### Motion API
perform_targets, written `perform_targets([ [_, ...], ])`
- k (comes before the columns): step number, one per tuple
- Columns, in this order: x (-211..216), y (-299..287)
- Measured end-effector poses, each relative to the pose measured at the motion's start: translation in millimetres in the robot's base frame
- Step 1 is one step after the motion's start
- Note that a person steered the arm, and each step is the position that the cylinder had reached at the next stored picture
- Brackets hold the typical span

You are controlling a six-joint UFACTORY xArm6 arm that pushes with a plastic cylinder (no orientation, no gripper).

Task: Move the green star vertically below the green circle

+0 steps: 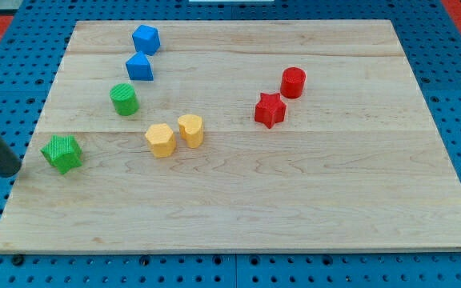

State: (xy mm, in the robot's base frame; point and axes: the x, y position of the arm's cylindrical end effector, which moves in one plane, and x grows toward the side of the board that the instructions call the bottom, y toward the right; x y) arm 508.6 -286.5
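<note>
Green star (62, 153) lies flat near the counter's left edge — the upright green circle (124, 99) stands farther back, to its right

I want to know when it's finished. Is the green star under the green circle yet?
Not quite. The green star already sits lower than the green circle, but it is off toward the view's left, not straight below. In hand: my tip is just left of the star, close beside it; I cannot tell if they touch. Left: slide the star toward the view's right until it lines up under the circle.
</note>
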Motion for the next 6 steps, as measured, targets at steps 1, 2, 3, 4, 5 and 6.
perform_targets([
  [1,-1,64],
  [2,-7,85],
  [3,-22,100],
  [4,-8,60],
  [5,-42,33],
  [6,-48,56],
])
